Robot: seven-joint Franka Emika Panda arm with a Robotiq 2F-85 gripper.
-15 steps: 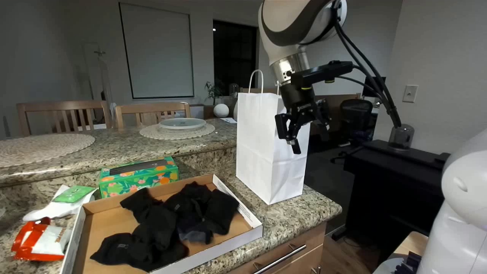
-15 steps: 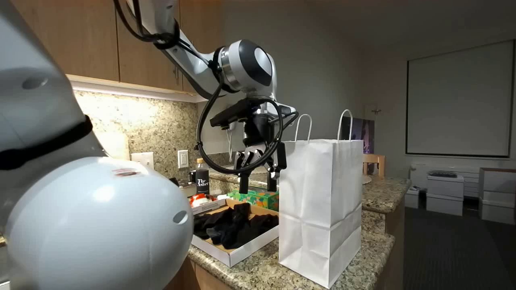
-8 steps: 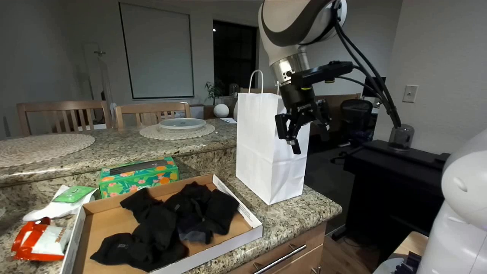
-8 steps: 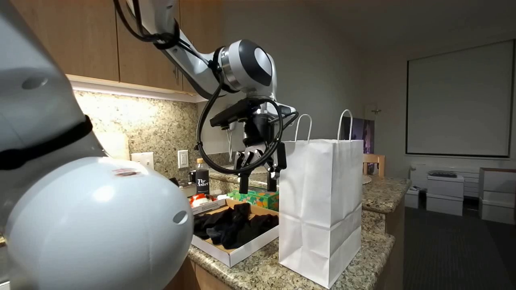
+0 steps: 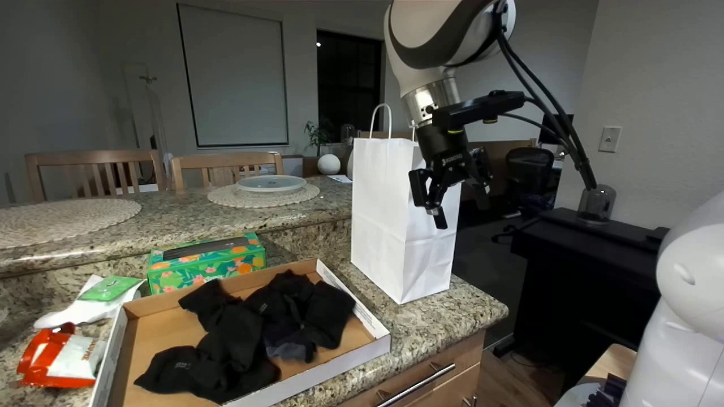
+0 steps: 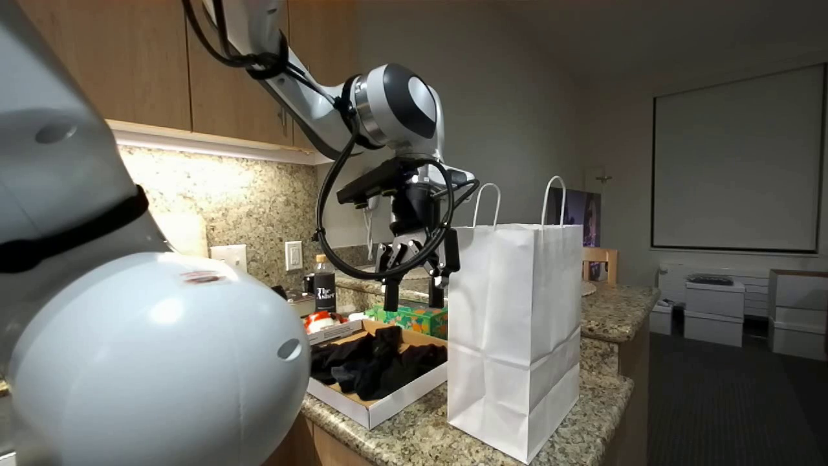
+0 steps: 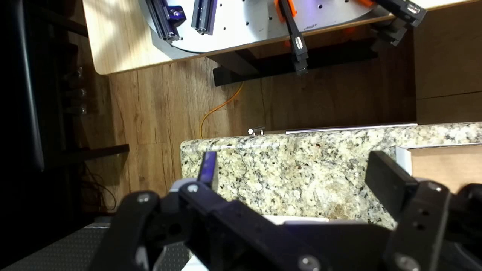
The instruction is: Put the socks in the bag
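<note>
Several black socks point(image 5: 232, 333) lie heaped in a shallow cardboard tray point(image 5: 317, 376); the pile of socks point(image 6: 381, 366) shows from the other side too. To the tray's side, the white paper bag point(image 5: 390, 226) stands upright on the counter with both loop handles up, and its inside cannot be seen. My gripper point(image 6: 414, 298) hangs above the counter close to the bag point(image 6: 517, 349), fingers pointing down. In the wrist view the gripper point(image 7: 297, 175) is wide open, with only granite visible between its fingers. A corner of the tray point(image 7: 444, 165) appears there at right.
Behind the tray sits a green floral box point(image 5: 206, 263). A green packet point(image 5: 110, 288) and a red-and-white packet point(image 5: 62, 359) lie beside it. A raised granite ledge point(image 5: 294, 217) runs behind. In the wrist view, a wooden table point(image 7: 116, 45) with clamps stands past the counter's edge.
</note>
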